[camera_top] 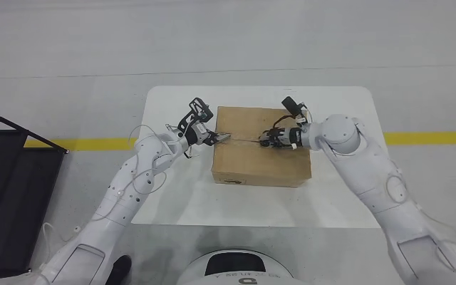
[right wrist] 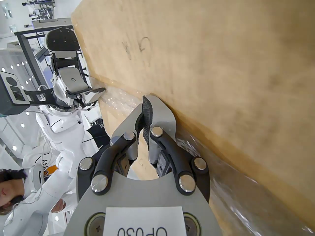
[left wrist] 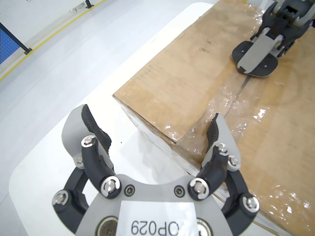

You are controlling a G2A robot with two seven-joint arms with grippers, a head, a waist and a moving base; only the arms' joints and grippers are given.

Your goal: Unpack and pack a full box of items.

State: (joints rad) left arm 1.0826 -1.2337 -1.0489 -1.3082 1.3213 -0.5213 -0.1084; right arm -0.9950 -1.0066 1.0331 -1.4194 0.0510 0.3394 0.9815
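Observation:
A shut cardboard box (camera_top: 260, 160) stands in the middle of the white table (camera_top: 178, 192), its top seam covered with clear tape (left wrist: 236, 114). My left gripper (left wrist: 150, 124) is open at the box's left end. One of its fingers (left wrist: 216, 128) is over the taped seam's end and the other is out over the table. My right gripper (right wrist: 147, 110) is shut, and its tips rest on the tape along the seam near the middle of the box top (right wrist: 221, 50). In the top view the left gripper (camera_top: 214, 135) and the right gripper (camera_top: 269, 138) face each other along the seam.
The box takes up most of the table's centre, with bare table left of it (left wrist: 73, 99) and along the front edge. A dark rack (camera_top: 21, 178) stands on the floor to the far left, and a yellow floor line (camera_top: 92, 143) runs under the table.

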